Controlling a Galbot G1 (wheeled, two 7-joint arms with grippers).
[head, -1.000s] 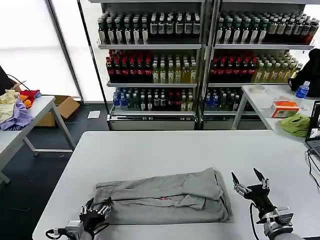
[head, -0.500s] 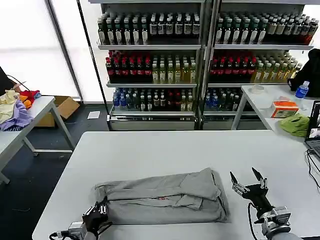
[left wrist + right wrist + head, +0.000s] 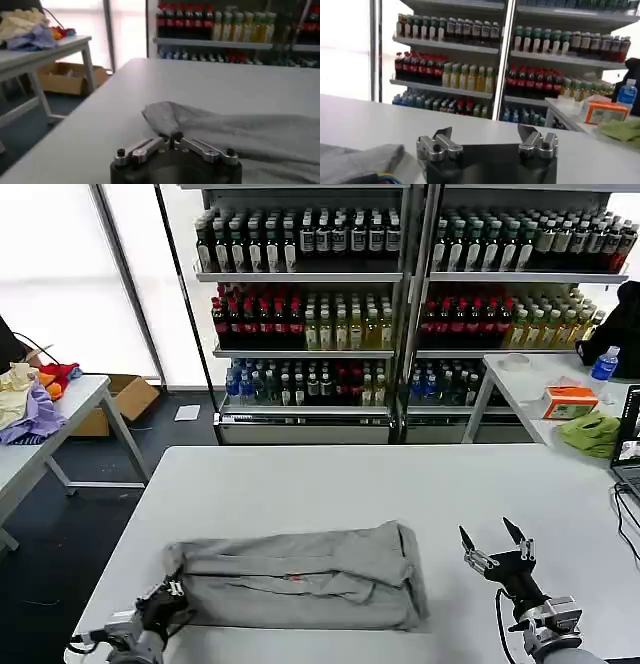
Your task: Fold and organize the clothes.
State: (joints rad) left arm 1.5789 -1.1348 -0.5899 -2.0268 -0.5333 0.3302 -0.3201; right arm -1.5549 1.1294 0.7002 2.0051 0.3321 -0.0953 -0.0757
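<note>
A light grey shirt point(image 3: 300, 579) lies folded into a long bundle on the near part of the white table point(image 3: 400, 484), with a small red print on its front. My left gripper point(image 3: 163, 606) is at the bundle's left end, shut on a pinch of its fabric. In the left wrist view the fingertips point(image 3: 172, 140) meet on the shirt point(image 3: 240, 135) corner. My right gripper point(image 3: 492, 544) stands open just right of the bundle, apart from it. The right wrist view shows its spread jaws point(image 3: 487, 137) empty, with the shirt point(image 3: 355, 160) off to one side.
Bottle shelves point(image 3: 400, 314) stand behind the table. A side table on the left holds purple, yellow and red fabrics point(image 3: 30, 404). On the right table lie a lime-green cloth point(image 3: 590, 432), an orange box point(image 3: 568, 401) and a blue bottle point(image 3: 604, 364). A laptop point(image 3: 630, 449) sits at the right edge.
My left gripper has moved left, dragging the shirt leftward across the table. The gap between the shirt and my right gripper has widened. The right gripper has barely moved.
</note>
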